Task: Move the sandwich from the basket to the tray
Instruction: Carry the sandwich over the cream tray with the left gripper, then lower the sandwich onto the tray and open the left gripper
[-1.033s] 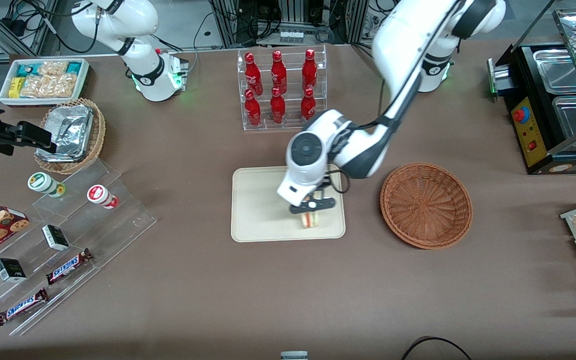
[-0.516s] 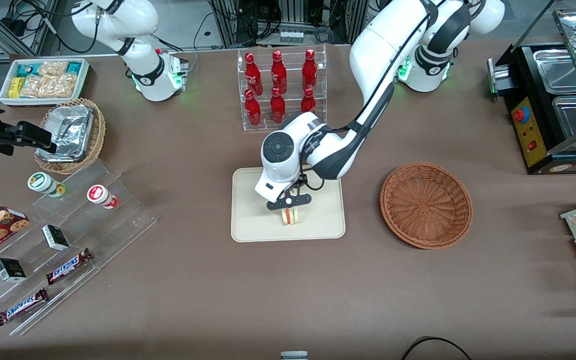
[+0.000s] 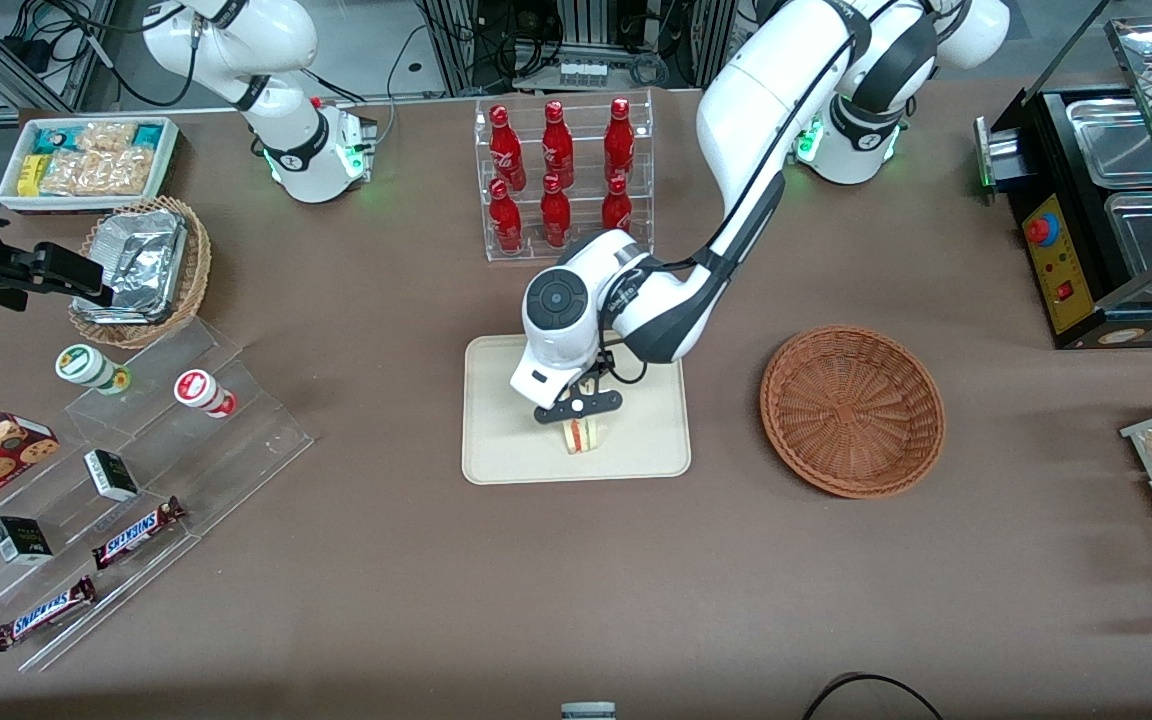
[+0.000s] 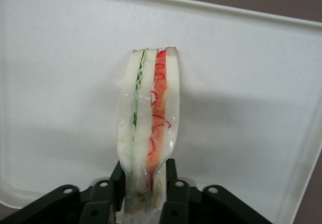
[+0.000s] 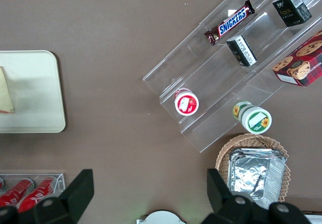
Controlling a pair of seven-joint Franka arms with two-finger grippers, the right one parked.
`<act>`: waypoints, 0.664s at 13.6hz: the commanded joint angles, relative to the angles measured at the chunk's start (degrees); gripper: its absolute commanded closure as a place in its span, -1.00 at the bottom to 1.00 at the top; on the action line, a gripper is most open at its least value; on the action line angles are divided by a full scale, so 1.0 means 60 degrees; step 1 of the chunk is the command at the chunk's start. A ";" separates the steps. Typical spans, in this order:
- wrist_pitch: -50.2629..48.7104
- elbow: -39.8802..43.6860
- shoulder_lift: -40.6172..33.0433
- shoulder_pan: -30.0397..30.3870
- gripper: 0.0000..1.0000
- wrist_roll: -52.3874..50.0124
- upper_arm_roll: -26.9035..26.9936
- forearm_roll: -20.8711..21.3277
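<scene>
The sandwich [image 3: 583,434] now sits low over the tray [image 3: 496,440], probably touching it, where a second ago it hung nearer the empty basket [image 3: 852,410]. The gripper [image 3: 579,404] still pinches it; only release remains.

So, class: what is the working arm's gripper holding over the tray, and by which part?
The gripper pinches the sandwich by one end, fingers on the outer bread faces, above the tray.
</scene>
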 commanded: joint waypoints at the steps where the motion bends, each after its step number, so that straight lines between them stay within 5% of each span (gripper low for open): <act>1: -0.0211 0.0185 -0.0384 0.0027 -1.00 -0.0007 0.0099 -0.0085; 5: -0.1221 0.0142 -0.1320 0.0335 -1.00 0.0037 0.0114 -0.0071; 9: -0.2888 -0.0004 -0.2054 0.1036 -1.00 0.1908 0.0187 -0.0056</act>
